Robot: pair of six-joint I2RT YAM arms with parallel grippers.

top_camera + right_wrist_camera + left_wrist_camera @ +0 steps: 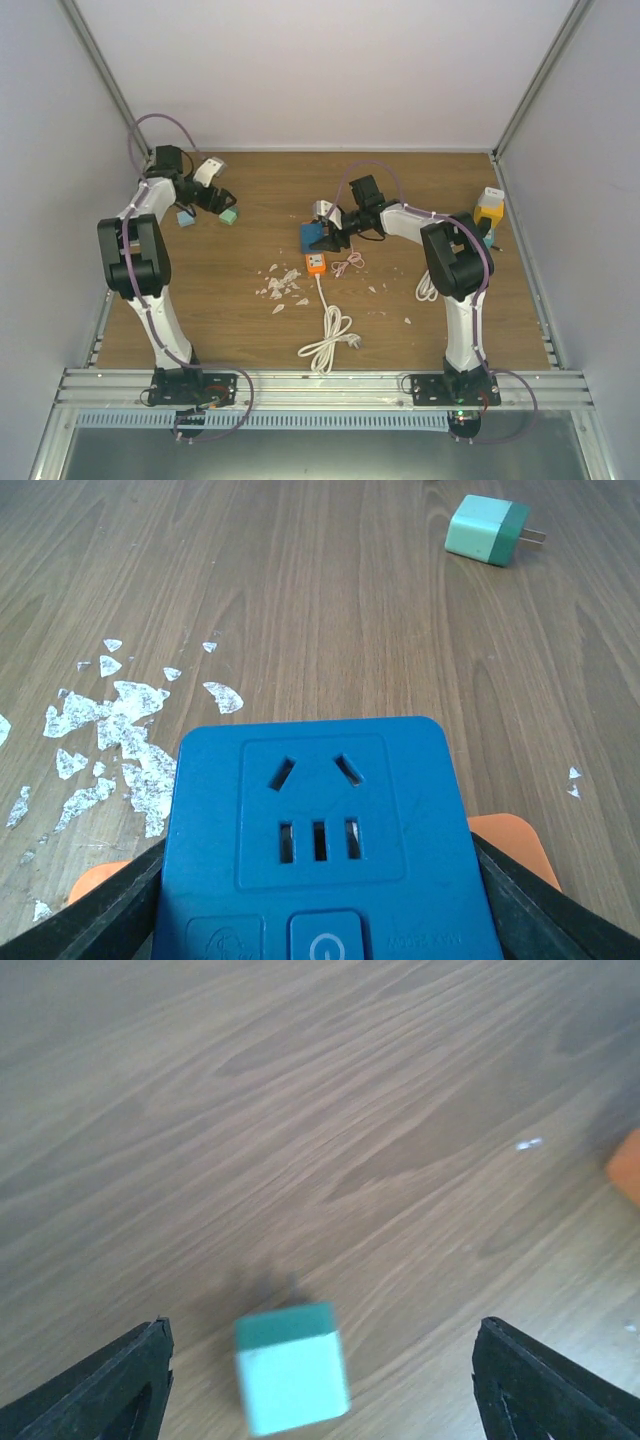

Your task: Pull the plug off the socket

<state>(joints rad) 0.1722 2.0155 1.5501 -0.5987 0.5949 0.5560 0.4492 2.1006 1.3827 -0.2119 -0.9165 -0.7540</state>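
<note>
The mint and green plug (228, 216) lies on the wooden table at the far left, apart from the socket. In the left wrist view the plug (291, 1368) is blurred, below and between the jaws, touching neither. My left gripper (214, 199) is open and empty over it (322, 1345). My right gripper (327, 236) is shut on the blue socket (312, 236) at the table's middle. In the right wrist view the socket (320, 850) faces the camera, its slots empty, and the plug (487, 530) shows far off with its prongs pointing right.
An orange adapter (316, 264) with a white coiled cable (328, 340) lies just in front of the socket. White paper scraps (280, 283) and a pink cord (347, 263) lie nearby. A light blue block (186, 217) sits left of the plug. A yellow object (488, 208) stands at the far right.
</note>
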